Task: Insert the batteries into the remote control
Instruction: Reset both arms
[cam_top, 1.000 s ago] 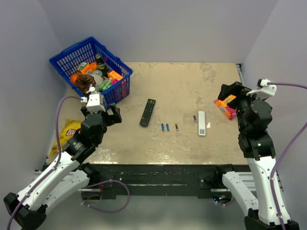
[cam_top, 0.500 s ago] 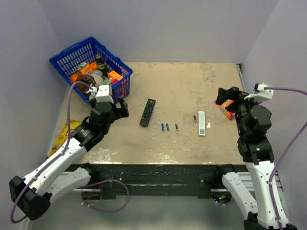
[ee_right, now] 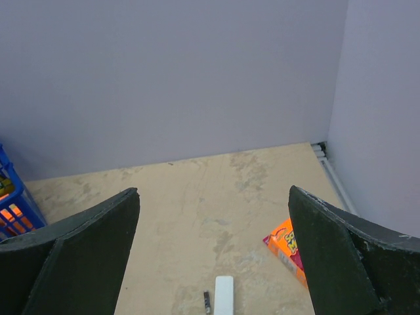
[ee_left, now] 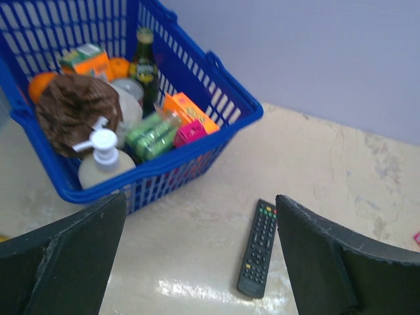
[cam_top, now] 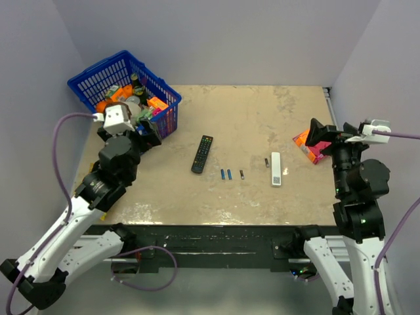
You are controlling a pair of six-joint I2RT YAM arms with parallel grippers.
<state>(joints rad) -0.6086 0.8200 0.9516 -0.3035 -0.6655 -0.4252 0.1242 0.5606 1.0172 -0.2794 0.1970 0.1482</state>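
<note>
Left jaws spread wide, empty, up by the blue basket (cam_top: 92, 77); right jaws spread too, near the orange box (cam_top: 307, 147). The remote control (cam_top: 276, 168) lies on the tabletop (cam_top: 249, 118), the batteries (cam_top: 226, 174) dotted between it and the black remote (cam_top: 202, 153).

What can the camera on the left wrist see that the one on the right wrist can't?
Left wrist only: the black remote and things inside the blue basket, such as a pump bottle. Right wrist only: the end of the white remote, a dark battery beside it, an orange box. Both: the beige table, the wall, and the basket, though the right wrist catches just its corner.
</note>
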